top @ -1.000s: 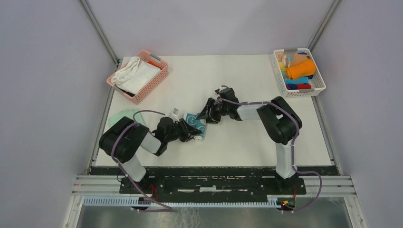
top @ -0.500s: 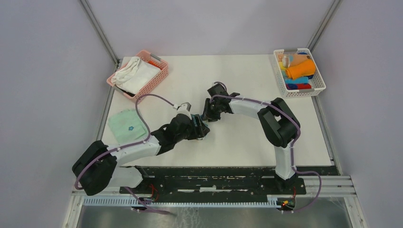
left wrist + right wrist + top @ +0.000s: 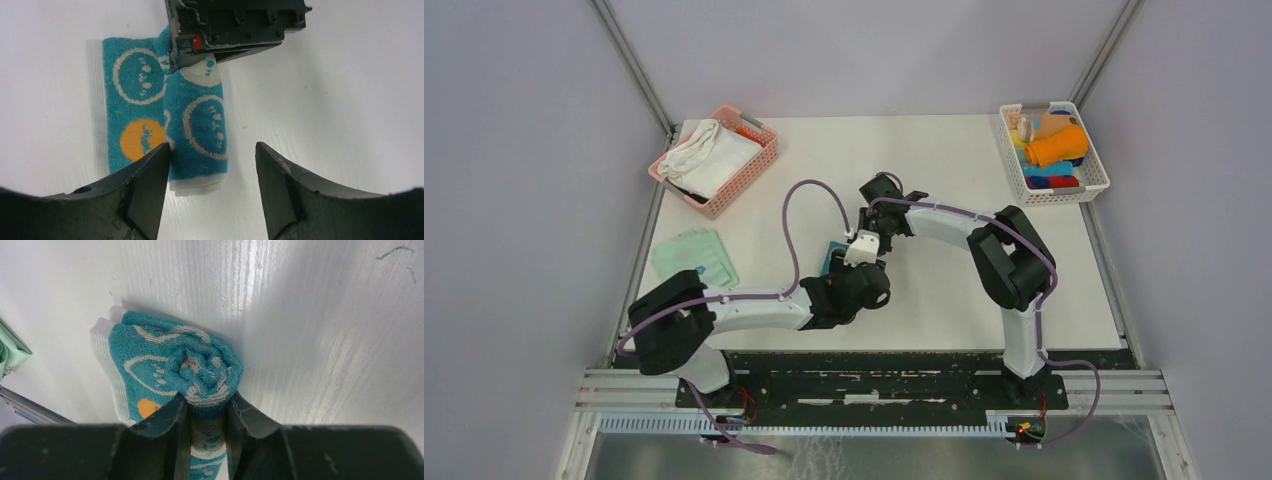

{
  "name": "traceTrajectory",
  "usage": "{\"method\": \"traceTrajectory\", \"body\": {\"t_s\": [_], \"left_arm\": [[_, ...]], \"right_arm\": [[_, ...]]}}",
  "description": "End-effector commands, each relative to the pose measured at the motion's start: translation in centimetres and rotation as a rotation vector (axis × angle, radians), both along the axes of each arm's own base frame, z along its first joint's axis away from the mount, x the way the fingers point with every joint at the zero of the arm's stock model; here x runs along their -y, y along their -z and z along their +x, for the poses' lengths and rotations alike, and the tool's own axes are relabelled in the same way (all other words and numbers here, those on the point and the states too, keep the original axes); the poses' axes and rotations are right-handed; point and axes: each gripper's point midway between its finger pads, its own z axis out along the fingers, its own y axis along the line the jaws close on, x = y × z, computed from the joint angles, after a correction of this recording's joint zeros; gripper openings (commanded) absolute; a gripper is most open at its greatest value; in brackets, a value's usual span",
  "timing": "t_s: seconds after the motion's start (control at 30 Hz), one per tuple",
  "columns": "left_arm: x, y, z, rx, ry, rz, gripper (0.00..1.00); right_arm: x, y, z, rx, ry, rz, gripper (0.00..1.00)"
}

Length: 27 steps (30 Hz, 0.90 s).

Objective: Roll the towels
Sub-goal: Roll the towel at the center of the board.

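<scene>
A teal towel with circle patterns lies mid-table, partly rolled. The roll (image 3: 196, 135) lies beside its flat tail (image 3: 131, 105); it also shows in the top view (image 3: 832, 256). My right gripper (image 3: 207, 412) is shut on the far end of the roll (image 3: 205, 372), and its black body shows in the left wrist view (image 3: 235, 25). My left gripper (image 3: 212, 165) is open at the roll's near end, with the left finger (image 3: 145, 185) touching the towel's edge and the right finger apart from it. In the top view the two grippers meet over the towel, one behind the other.
A folded green towel (image 3: 694, 260) lies near the left table edge. A pink basket (image 3: 759, 165) with a white towel stands at the back left. A white basket (image 3: 1092, 170) with rolled towels stands at the back right.
My left arm has turned its wrist and risen a little, and its jaws are now open. The right gripper has closed on the roll.
</scene>
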Motion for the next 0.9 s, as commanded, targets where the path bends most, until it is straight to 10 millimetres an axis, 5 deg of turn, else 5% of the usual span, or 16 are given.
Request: {"method": "traceTrajectory", "body": {"t_s": [0.0,0.3,0.47,0.57,0.67,0.87], "left_arm": [[0.2,-0.3,1.6,0.101,-0.010,0.159,0.67],[0.9,5.0,1.3,0.025,0.018,0.362,0.54],[0.9,4.8,1.2,0.009,0.020,0.355,0.42],[1.0,4.1,0.9,-0.032,0.042,0.217,0.37],[1.4,3.9,0.4,-0.137,0.095,-0.030,0.18],[0.9,2.6,0.3,-0.302,0.129,-0.468,0.13]], "right_arm": [[1.8,0.9,-0.5,-0.014,-0.004,-0.099,0.32],[1.6,0.9,-0.5,-0.019,-0.010,-0.091,0.32],[0.8,-0.1,-0.6,-0.005,-0.026,-0.033,0.34],[0.2,-1.6,-0.4,0.021,-0.027,0.054,0.37],[-0.4,-3.4,0.0,0.057,-0.026,0.158,0.45],[-1.0,-6.1,1.0,0.117,0.008,0.369,0.59]]}}
